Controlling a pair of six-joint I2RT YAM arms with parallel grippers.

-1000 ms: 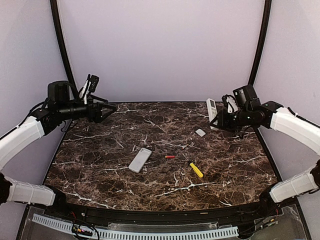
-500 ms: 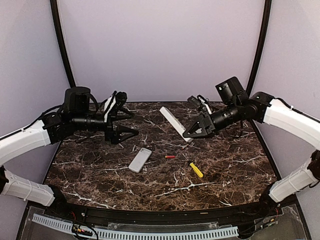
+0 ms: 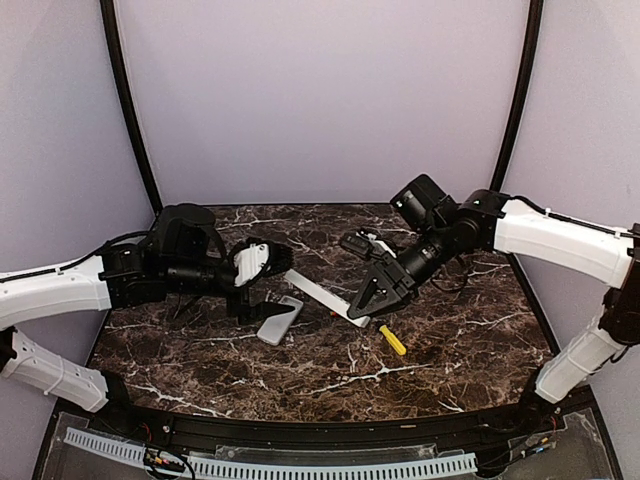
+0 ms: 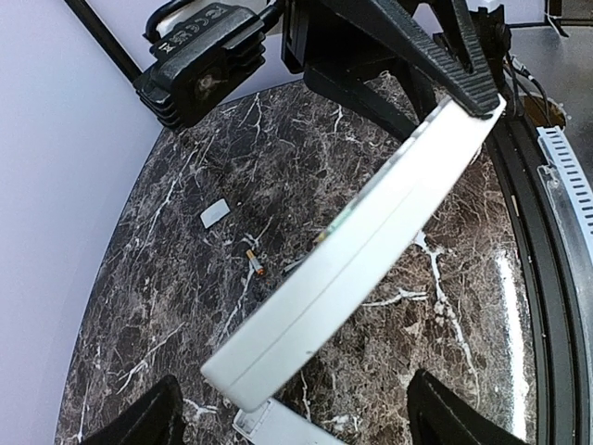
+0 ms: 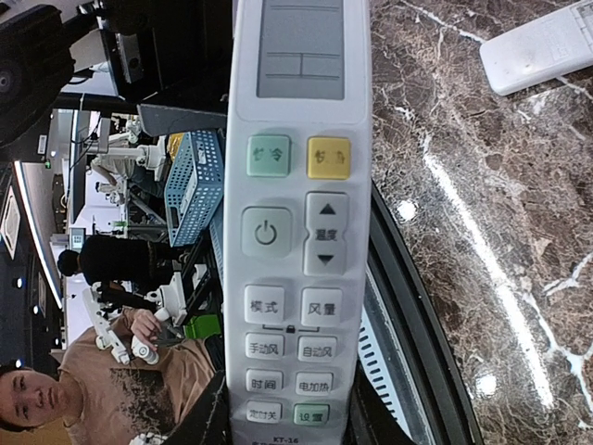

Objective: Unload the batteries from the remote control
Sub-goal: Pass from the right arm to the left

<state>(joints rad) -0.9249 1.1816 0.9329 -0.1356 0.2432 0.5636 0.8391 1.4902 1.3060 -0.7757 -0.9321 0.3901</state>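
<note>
1. Hovering with jaws wide and empty, the left gripper (image 3: 268, 280) faces the white remote (image 3: 322, 297).
2. One red battery (image 4: 255, 266) lies on the table (image 3: 450, 330) — already out.
3. The right gripper (image 3: 365, 300) clamps the remote's end — whether cells remain inside, I cannot tell.

Left arm (image 3: 50, 292): smooth white shell covers on the long links, with black joint housings between them. Right arm (image 3: 545, 232): same finish, white shells and black joints. A finned black block (image 4: 199, 60) on the right arm has ribbed cooling slots and pale lettering that is not legible. A thin black cable (image 3: 110, 243) runs along the left arm's upper link. A white moulded piece (image 3: 250, 262) sits near the left wrist. Left fingers (image 4: 139, 419): matt black, tapering. Right fingers (image 4: 459, 56): black, long, wedge-shaped, with a finely ridged edge.
</note>
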